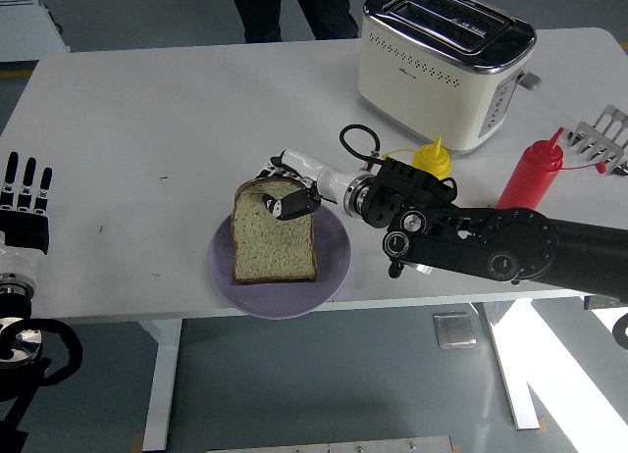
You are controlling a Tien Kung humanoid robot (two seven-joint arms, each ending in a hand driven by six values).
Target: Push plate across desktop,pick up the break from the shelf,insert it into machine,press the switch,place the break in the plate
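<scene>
A slice of bread [274, 241] lies on a lilac plate [334, 267] near the table's front edge. My right hand [285, 190] reaches in from the right and its fingers are pinched on the bread's top right corner. The cream toaster [444, 63] stands at the back right with empty slots. A metal rack [603, 139] sits at the far right edge. My left hand [26, 208] rests at the left edge with fingers straight and holds nothing.
A yellow mustard bottle [433, 159] and a red ketchup bottle [530, 174] stand just behind my right forearm. A person [289, 7] stands at the table's far side. The plate slightly overhangs the front edge of the white table [147, 139].
</scene>
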